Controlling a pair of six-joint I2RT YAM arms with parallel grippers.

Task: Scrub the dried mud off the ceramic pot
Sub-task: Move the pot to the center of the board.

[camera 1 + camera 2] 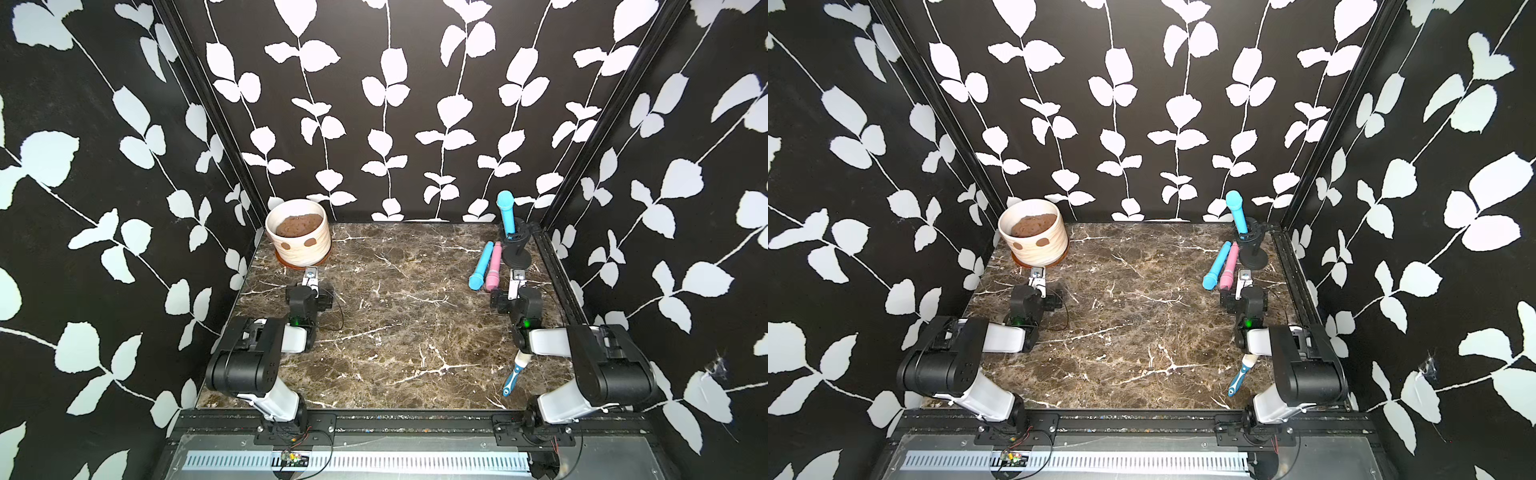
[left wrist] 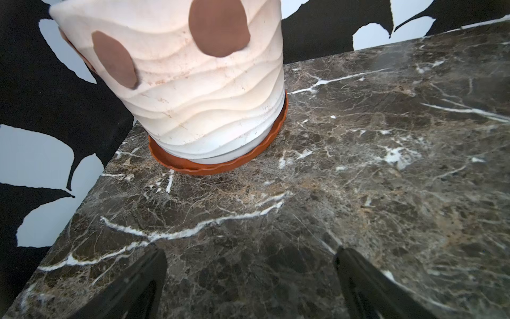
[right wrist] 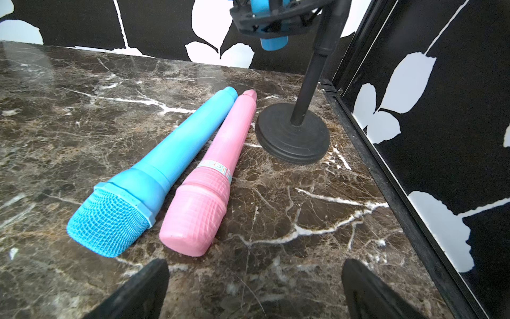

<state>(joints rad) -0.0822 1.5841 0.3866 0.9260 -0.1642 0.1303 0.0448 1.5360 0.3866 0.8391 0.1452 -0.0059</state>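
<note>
Centrally, open tabletop (image 1: 395, 316) between corner ceramic pot (image 1: 305, 251) and microphones (image 1: 481, 266).

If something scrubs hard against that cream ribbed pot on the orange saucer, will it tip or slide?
Probably heavy: the cream ribbed ceramic pot is wide, squat and holds brown soil, so tipping seems unlikely. It may slide with its terracotta saucer on the smooth marble tabletop.

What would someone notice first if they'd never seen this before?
Probably the wide cream-white ribbed ceramic pot in the far left corner of the brown marble table, with round reddish-brown patches of dried mud on its side. Next, the bright blue toy microphone and pink toy microphone lying side by side at the far right, beside a black stand holding another blue microphone upright.
</note>
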